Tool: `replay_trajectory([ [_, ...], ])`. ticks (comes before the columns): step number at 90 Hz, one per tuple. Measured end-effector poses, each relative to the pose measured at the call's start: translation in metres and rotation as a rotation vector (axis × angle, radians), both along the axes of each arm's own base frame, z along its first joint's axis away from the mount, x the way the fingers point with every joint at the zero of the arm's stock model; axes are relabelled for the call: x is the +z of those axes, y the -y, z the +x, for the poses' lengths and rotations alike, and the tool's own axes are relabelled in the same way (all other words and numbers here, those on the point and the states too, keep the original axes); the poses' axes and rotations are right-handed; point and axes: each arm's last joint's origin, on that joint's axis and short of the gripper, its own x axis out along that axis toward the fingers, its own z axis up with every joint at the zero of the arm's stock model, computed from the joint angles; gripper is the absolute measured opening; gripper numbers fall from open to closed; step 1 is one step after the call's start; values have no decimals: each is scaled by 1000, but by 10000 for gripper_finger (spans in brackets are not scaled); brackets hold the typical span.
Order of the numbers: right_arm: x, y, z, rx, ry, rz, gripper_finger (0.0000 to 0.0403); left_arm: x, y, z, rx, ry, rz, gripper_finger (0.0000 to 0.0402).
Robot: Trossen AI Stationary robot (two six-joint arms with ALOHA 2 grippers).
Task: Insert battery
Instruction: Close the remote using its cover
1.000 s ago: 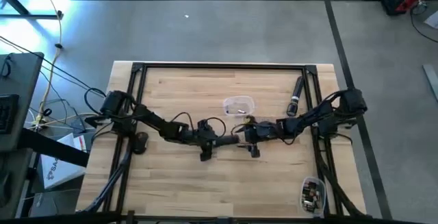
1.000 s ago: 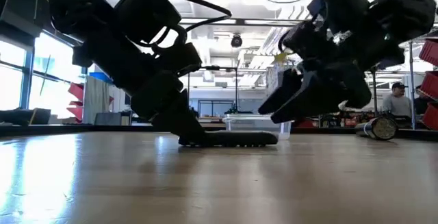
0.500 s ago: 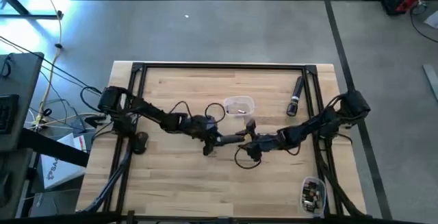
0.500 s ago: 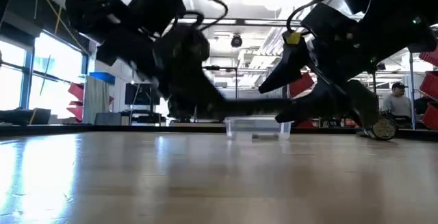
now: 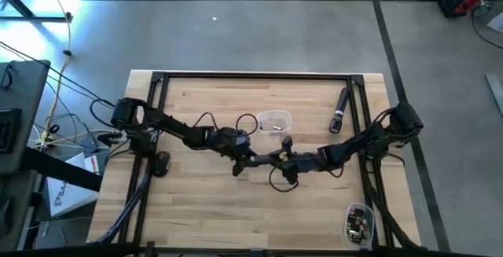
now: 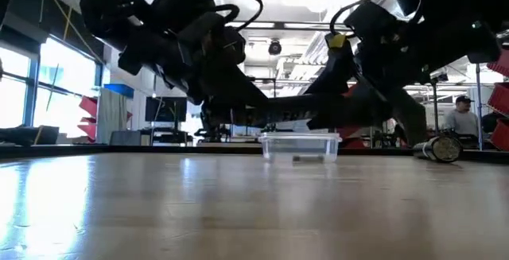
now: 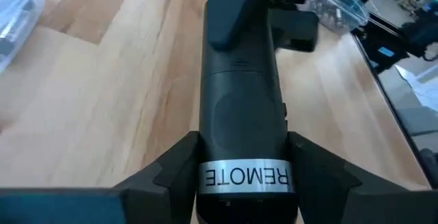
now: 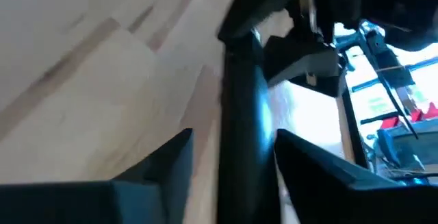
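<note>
The left arm of the robot holds a black remote control (image 5: 266, 159) in the air above the middle of the wooden table (image 5: 196, 210), clamped on one end. From the left, the left gripper (image 5: 245, 159) closes its fingers on the end bearing a silver band printed REMOTE, plain in the left wrist view, where the remote's dark body (image 7: 241, 101) runs away between the two fingers. At 3 o'clock of it, the right gripper (image 5: 289, 160) stands open around the other end; its wrist view shows the remote as a dark bar between its fingers. In the low view the remote (image 6: 274, 118) hangs level, clear of the tabletop and above a small clear plastic container (image 6: 300, 145).

That container (image 5: 273, 121) sits on the table at about 12 o'clock of the grippers; it holds a small dark object, perhaps the battery, though the view is too poor to be sure. A black flashlight (image 5: 339, 110) lies toward 2 o'clock near the right frame rail, and a second clear box of small parts (image 5: 357, 222) rests at 5 o'clock by the near right corner.

As for progress, the remote is lifted and held by the left gripper, but no battery is in either gripper and no open compartment shows. By these pictures, opening the remote, fetching the battery and seating it all remain to be done.
</note>
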Motion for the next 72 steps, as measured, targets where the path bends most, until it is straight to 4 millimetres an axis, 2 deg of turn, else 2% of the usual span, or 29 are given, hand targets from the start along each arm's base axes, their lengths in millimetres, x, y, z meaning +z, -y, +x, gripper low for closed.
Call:
replay_trajectory([
  [16,2,0,1,-8,26,24,55,-1,4,-1,-39,-2,15,170],
  [23,2,-1,1,-14,32,58,51,-1,7,-1,-69,12,67,179],
  [35,1,-2,1,-46,42,216,43,1,9,0,-114,64,154,201],
  [48,-3,4,1,-131,17,460,43,10,6,-3,-161,83,252,217],
  [55,-5,11,2,-244,24,667,46,19,5,-7,-177,91,344,218],
  [72,-8,31,5,-498,22,1176,48,38,0,-17,-34,44,593,218],
])
